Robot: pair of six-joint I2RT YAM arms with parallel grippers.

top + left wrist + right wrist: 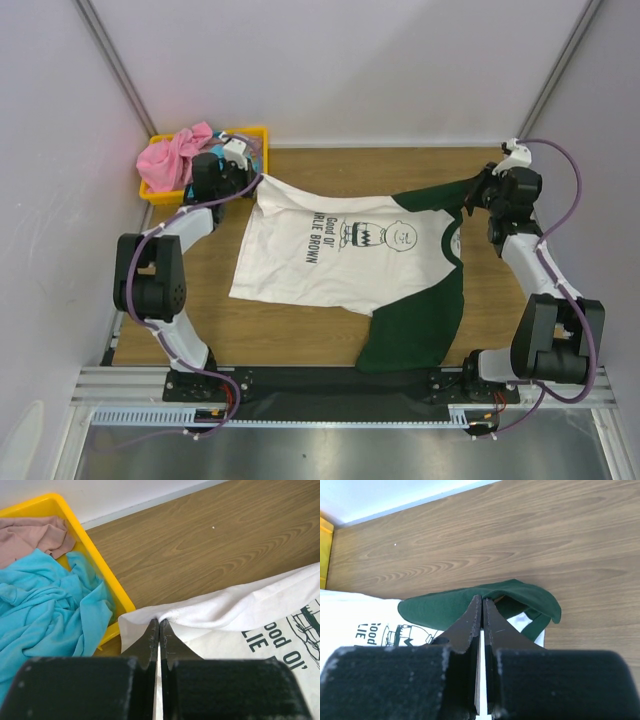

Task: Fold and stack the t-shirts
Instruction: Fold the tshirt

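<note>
Shirt: your Charlie Brown t-shirt (330, 250) lies spread open, print up, just right of the yellow tray (255, 132).
Left gripper (159, 628): jaws pinching its white hem corner beside the tray.
Right gripper (481, 607): pinching the green sleeve, well away from the tray.
Done: no fold, no stack yet.
Remaining: pink shirt (172, 155) and turquoise shirt (50, 610), crumpled in the tray.

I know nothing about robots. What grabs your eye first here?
A white Charlie Brown t-shirt lies spread across the wooden table. The left fingers pinch its white corner, and the right fingers pinch a green sleeve. At the far left, a yellow tray holds a pink shirt and a turquoise shirt.
</note>
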